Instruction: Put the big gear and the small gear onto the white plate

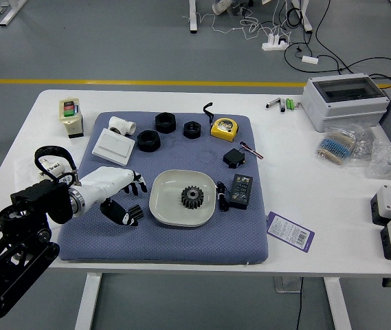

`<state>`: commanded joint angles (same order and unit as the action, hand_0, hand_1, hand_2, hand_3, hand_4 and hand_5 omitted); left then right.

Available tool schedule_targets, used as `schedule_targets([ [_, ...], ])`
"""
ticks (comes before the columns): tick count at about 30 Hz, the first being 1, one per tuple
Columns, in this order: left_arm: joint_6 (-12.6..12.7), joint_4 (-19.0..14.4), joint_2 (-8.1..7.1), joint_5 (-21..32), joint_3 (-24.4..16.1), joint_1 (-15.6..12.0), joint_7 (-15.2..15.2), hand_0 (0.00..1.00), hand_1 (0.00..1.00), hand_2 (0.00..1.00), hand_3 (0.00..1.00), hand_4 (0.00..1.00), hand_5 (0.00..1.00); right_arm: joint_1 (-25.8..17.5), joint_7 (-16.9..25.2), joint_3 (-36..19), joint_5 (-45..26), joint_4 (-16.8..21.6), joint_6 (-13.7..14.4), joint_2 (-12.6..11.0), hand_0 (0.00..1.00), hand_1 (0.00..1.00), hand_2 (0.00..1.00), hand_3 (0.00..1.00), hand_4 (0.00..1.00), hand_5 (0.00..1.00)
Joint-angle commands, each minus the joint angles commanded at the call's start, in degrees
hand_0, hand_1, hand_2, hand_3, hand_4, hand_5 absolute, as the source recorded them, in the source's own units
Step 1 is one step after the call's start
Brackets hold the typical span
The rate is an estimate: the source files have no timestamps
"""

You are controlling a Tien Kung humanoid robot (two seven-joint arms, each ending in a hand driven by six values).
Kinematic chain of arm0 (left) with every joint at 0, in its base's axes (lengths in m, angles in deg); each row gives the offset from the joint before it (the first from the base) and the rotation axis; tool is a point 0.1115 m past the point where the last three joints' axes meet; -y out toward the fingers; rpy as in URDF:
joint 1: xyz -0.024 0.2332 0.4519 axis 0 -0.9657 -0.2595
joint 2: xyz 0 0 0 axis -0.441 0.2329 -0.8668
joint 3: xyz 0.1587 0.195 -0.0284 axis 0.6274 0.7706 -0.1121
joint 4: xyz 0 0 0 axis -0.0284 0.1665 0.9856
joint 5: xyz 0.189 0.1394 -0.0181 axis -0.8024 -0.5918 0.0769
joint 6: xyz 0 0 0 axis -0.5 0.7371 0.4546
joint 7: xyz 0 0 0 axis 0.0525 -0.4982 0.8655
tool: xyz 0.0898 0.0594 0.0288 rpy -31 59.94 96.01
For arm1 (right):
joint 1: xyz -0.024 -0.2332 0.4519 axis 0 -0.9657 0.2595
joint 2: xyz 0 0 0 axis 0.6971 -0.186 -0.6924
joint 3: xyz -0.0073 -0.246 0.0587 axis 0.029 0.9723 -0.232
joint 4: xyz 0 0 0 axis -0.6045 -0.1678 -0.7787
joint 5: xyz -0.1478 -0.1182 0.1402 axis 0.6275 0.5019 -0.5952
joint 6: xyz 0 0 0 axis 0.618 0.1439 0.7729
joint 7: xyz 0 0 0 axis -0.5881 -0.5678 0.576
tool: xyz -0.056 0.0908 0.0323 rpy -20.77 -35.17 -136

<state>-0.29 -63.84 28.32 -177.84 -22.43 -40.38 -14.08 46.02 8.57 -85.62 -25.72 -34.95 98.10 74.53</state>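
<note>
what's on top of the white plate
The white plate holds one toothed black gear, lying near its middle. The patch of plate directly beneath the gear is covered and can't be seen.

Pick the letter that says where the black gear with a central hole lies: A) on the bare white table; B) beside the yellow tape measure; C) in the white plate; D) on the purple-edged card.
C: the gear sits on the floor of the white plate, inside its raised rim.
</note>
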Motion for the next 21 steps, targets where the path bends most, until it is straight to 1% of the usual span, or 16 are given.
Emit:
schedule_targets([
  [1,0.11,0.26,0.09,-0.08,-0.03,-0.05,0.04,0.405,0.52,0.547,0.616,0.851,0.145,-0.01,0.0,0.01,-0.02,0.0,0.0,0.0,0.623,0.643,0.74,0.547,0.748,0.702],
  [6,0.75,1.66,0.59,-0.4,-0.11,-0.34,0.21,0.405,0.52,0.547,0.616,0.851,0.145,-0.08,-0.01,0.16,-0.1,0.01,0.01,0.02,0.623,0.643,0.74,0.547,0.748,0.702],
  [7,0.78,1.74,0.62,-0.38,-0.12,-0.41,0.19,0.387,0.505,0.537,0.601,0.803,0.133,-0.1,-0.01,0.17,-0.12,0.01,0.01,0.03,0.623,0.643,0.74,0.547,0.748,0.702],
  [18,1.27,1.76,0.98,0.57,0.21,-0.95,0.06,0.377,0.497,0.534,0.605,0.814,0.144,-0.39,-0.01,0.45,-0.12,0.02,0.02,0.05,0.623,0.643,0.74,0.547,0.747,0.702],
  [19,1.46,1.79,1.02,0.69,0.25,-1.03,0.07,0.365,0.485,0.528,0.601,0.786,0.141,-0.45,0.0,0.49,-0.16,0.02,0.02,0.06,0.623,0.643,0.741,0.547,0.747,0.701],
  [21,1.83,1.95,1.08,1.0,0.33,-1.12,0.06,0.365,0.485,0.528,0.601,0.786,0.141,-0.54,-0.01,0.59,-0.16,0.02,0.03,0.07,0.623,0.643,0.741,0.547,0.747,0.701],
])
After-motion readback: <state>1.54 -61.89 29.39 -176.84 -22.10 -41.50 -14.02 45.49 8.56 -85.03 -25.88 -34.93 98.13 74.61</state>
